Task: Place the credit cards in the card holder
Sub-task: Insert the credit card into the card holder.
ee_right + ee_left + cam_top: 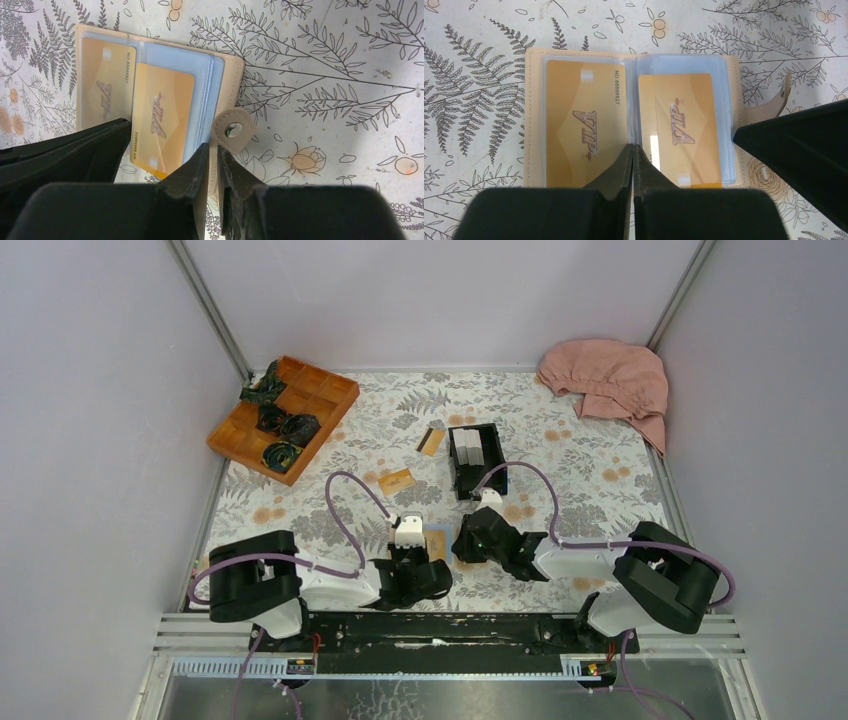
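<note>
The left gripper [633,152], fingers pressed together, is bearing down on the middle fold of the card holder [533,125], probably pinning it open. The right gripper [214,150], nearly closed, is hovering by the snap tab [232,130]; whether it is nipping the edge, I cannot tell. Two credit cards [584,125] are sitting in the sleeves. Two loose cards [397,480] are lying farther off, left of the black box [475,462], with nothing standing between.

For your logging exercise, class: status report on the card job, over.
Left pincer shut over card holder fold; right pincer shut beside snap tab. First card seated, second card sticking out. Two loose cards on table. Nothing blocking.
</note>
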Controlling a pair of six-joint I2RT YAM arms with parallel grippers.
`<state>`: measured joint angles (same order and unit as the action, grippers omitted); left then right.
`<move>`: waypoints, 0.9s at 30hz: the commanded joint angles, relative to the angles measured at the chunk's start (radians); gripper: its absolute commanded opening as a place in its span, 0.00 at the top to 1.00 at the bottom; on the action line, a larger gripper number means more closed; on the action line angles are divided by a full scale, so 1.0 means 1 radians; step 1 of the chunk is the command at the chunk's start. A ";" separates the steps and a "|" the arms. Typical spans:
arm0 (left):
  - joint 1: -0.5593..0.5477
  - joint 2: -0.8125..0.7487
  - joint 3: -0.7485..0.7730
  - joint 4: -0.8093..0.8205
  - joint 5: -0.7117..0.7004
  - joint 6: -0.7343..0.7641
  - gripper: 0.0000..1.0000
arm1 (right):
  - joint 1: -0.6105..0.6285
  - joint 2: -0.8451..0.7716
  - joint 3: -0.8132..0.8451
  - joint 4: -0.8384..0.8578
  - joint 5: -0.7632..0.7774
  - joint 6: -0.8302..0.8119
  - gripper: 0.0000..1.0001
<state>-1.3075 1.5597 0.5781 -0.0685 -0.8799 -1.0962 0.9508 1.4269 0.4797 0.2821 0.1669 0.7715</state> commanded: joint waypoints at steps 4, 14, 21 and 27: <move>-0.011 -0.011 0.033 0.008 -0.021 0.019 0.96 | 0.021 0.014 0.030 0.026 0.021 0.006 0.82; -0.012 -0.058 0.046 -0.074 -0.082 -0.027 0.85 | 0.022 -0.002 0.036 0.002 0.037 0.000 0.78; -0.010 -0.082 0.049 -0.133 -0.106 -0.061 0.83 | 0.022 -0.014 0.045 -0.015 0.046 -0.006 0.76; -0.012 -0.151 0.052 -0.210 -0.161 -0.095 0.81 | 0.023 -0.057 0.045 -0.046 0.072 -0.018 0.73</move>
<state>-1.3140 1.4696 0.5949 -0.1986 -0.9386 -1.1557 0.9630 1.4220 0.4908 0.2604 0.1822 0.7704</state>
